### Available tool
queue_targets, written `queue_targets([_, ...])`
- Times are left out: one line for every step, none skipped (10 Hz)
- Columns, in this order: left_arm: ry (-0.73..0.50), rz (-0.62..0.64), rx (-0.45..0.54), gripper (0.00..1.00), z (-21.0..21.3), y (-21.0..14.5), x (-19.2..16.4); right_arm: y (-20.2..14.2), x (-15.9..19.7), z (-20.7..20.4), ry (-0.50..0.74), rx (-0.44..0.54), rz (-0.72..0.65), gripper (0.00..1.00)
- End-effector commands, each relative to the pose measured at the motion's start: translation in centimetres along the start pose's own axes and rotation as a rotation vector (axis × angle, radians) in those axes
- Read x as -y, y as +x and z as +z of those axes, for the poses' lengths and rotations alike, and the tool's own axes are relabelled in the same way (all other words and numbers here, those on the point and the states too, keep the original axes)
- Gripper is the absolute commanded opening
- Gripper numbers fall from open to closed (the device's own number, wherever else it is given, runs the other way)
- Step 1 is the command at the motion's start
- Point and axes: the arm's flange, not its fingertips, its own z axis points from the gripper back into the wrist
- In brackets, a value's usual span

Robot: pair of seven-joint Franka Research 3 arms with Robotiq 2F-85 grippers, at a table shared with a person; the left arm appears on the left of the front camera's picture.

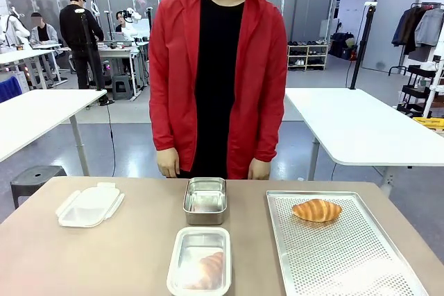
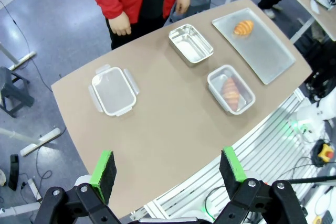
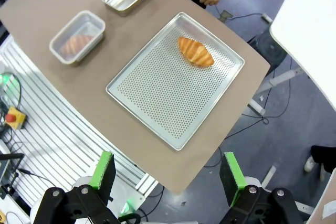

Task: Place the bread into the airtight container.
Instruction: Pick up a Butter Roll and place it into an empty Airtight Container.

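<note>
- The left hand (image 2: pixel 167 167) is hanging high above the near edge of the worktop (image 2: pixel 157 129). Its two green-padded fingers (image 2: pixel 103 169) are standing wide apart, released, gripping nothing and touching nothing.
- The right hand (image 3: pixel 167 170) is hovering just as high, out past the worktop's near right corner. Its fingers (image 3: pixel 231 170) are spread fully, and it is empty too.
- Taking the person's side of the worktop as 12 o'clock, the bread (image 1: pixel 316 210) is lying on the far end of a perforated metal tray (image 1: pixel 347 254). It is sitting crosswise on the tray, well apart from both hands.
- The tray is occupying the 3 o'clock side of the worktop, with its long side running from 6 to 12.
- The clear container (image 1: pixel 200 231) is sitting uncovered at 6 o'clock, near the front edge and at 9 o'clock of the tray. A second bread (image 1: pixel 208 270) is resting inside it.
- A steel tin (image 1: pixel 205 200) is standing just beyond the container at 12 o'clock, close to it. Nothing is showing inside the tin.
- The container's lid (image 1: pixel 89 206), clear with side clips, is lying flat at about 10 o'clock, well apart from the container.
- A person (image 1: pixel 218 67) in a red jacket is standing at the 12 o'clock edge, with arms hanging down and touching none of the things.
</note>
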Motion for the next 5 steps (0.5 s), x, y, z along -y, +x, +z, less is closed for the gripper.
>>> queue_targets([0.003, -0.016, -0.007, 1.0, 0.1, 0.2, 0.0, 3.9, 1.0, -1.2, 0.011, -0.066, 0.087, 1.0])
queue_targets([0.003, -0.016, -0.007, 1.0, 0.1, 0.2, 0.0, 5.9, 1.7, -2.5, 0.009, -0.092, 0.094, 1.0])
queue_targets([0.003, -0.016, -0.007, 1.0, 0.1, 0.2, 0.0, 8.1, 2.5, -4.5, 0.038, -0.121, 0.099, 1.0])
queue_targets([0.003, -0.016, -0.007, 1.0, 0.1, 0.2, 0.0, 10.5, 3.2, -7.0, 0.049, -0.15, 0.115, 1.0])
queue_targets([0.003, -0.016, -0.007, 1.0, 0.1, 0.2, 0.0, 13.2, 4.2, -10.0, 0.018, -0.17, 0.139, 1.0])
